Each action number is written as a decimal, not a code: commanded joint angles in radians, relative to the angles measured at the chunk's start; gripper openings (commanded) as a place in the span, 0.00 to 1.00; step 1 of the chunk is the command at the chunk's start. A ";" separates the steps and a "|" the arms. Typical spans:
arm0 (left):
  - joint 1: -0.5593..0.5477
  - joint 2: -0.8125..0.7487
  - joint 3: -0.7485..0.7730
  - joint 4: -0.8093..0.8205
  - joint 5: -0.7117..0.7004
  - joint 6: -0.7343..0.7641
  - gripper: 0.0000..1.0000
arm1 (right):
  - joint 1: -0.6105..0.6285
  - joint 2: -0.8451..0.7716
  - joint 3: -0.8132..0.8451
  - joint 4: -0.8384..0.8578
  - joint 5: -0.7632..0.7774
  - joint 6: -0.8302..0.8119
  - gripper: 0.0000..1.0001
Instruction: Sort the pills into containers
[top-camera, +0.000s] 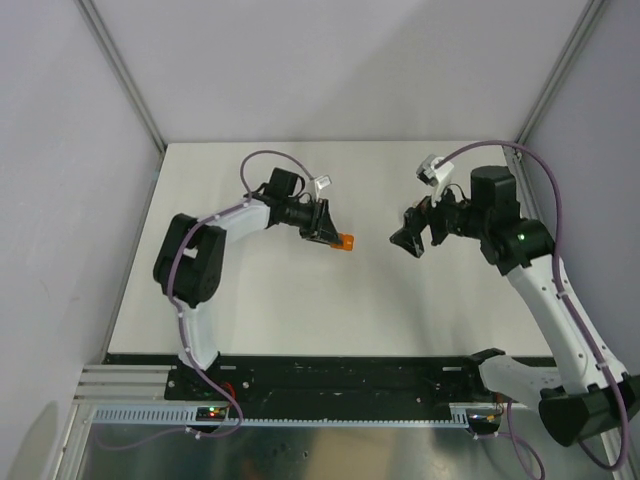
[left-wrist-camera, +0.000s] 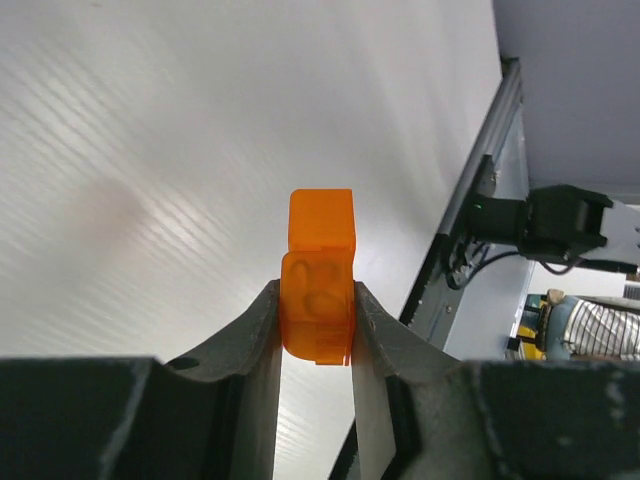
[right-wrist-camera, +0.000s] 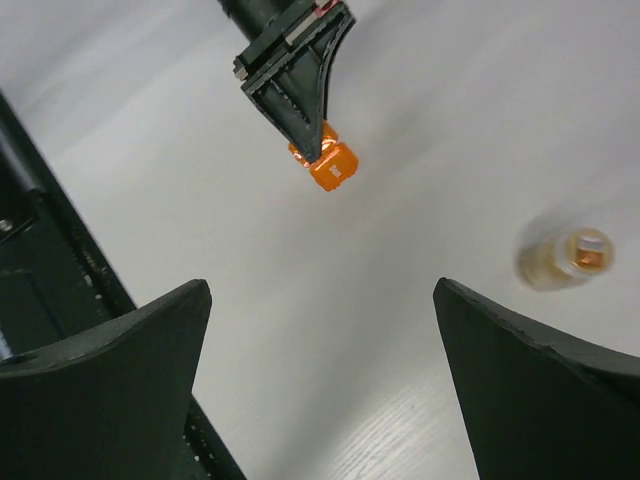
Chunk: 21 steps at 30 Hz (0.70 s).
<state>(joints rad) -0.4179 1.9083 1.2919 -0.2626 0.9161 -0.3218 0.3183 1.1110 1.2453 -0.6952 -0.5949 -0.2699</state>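
Being pinched by one cell between the left jaws, the orange box (left-wrist-camera: 318, 300) is being held mid-frame in the top view, apparently above the table (top-camera: 250, 300). With the other cell jutting free, it is being exposed to twisting or slipping out. The right jaws are being held spread and empty. A blurred vial (right-wrist-camera: 562, 258) is being shown at that wrist view's right, where pills could be spilled by a clumsy grasp.

Table: you are looking at a white tabletop (top-camera: 300, 310) catching soft glare.
Walls: pale grey panels (top-camera: 60, 150) are closing it in on three sides.
Posts: aluminium posts (top-camera: 120, 72) are slanting up from the far corners.
Near edge: a black strip (top-camera: 350, 372) is running along it, a slotted rail (top-camera: 340, 414) lying just beside.
Background: striped fabric (left-wrist-camera: 590, 332) is showing in your left wrist view.
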 joint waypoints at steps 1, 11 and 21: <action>0.007 0.088 0.089 -0.009 -0.034 0.010 0.02 | -0.008 -0.080 -0.054 0.078 0.156 0.038 0.99; 0.013 0.219 0.135 -0.010 -0.019 -0.048 0.15 | -0.031 -0.114 -0.131 0.047 0.142 0.071 1.00; 0.029 0.232 0.117 -0.027 -0.041 -0.025 0.30 | -0.033 -0.124 -0.157 0.042 0.125 0.040 0.99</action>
<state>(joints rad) -0.4046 2.1342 1.3888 -0.2806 0.8906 -0.3580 0.2897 1.0054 1.1015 -0.6727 -0.4606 -0.2253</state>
